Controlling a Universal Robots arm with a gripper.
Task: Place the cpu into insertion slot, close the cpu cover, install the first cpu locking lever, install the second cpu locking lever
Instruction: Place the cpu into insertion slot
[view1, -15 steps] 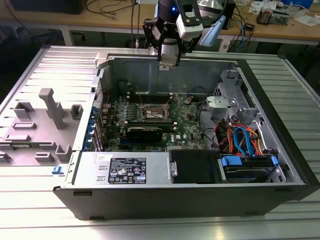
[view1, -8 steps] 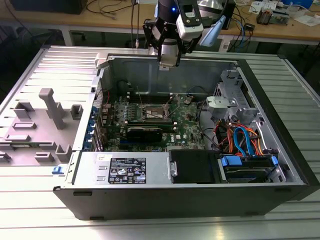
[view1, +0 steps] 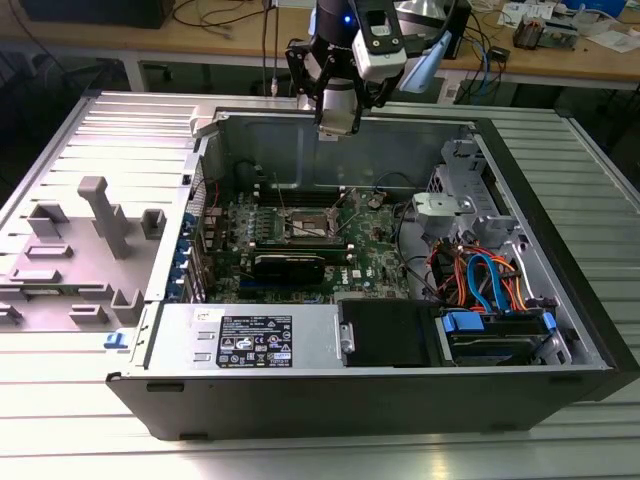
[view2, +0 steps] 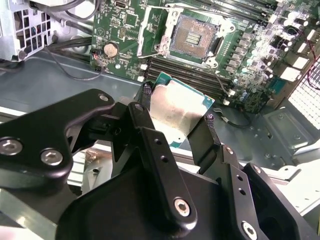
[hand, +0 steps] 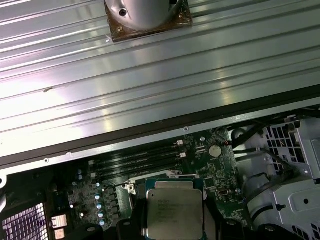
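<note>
Gripper (view2: 178, 106) clamped across 2 opposite edges of the cpu (view2: 175, 117): likely light, stiff, delicate underneath. Beyond it, well apart, the insertion slot (view2: 192, 36).

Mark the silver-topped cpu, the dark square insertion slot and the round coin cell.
Silver-topped square cpu (view2: 177, 112): second wrist view, middle of its top.
Dark square insertion slot (view2: 192, 35): second wrist view, socket centre.
Round silver coin cell (view2: 110, 48): second wrist view, its face.

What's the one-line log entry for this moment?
tool: shut on cpu | cpu: held in the air, apart from insertion slot | insertion slot: empty, contacts exposed
</note>
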